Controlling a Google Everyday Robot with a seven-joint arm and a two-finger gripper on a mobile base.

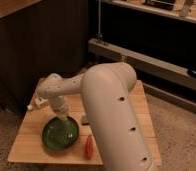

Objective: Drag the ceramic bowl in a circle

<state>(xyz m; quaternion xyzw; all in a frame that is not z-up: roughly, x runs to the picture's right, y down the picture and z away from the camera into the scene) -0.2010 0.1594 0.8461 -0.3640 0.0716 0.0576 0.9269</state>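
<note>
Jaw stance: cannot tell. Gripper (63, 119) down at the far rim of the ceramic bowl (60, 136), toward the near left corner of the wooden table (27, 144). Just right of the bowl, by the near edge, a red object (89, 146). At the left edge, a small white item (36, 103).

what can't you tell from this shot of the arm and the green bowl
All in the camera view:
- The gripper is at the far rim of the ceramic bowl; whether its jaws are open or closed is too small to see.
- Much of the table on the right is hidden by the arm.
- The red object, dark item and pale item are too small to identify.
</note>
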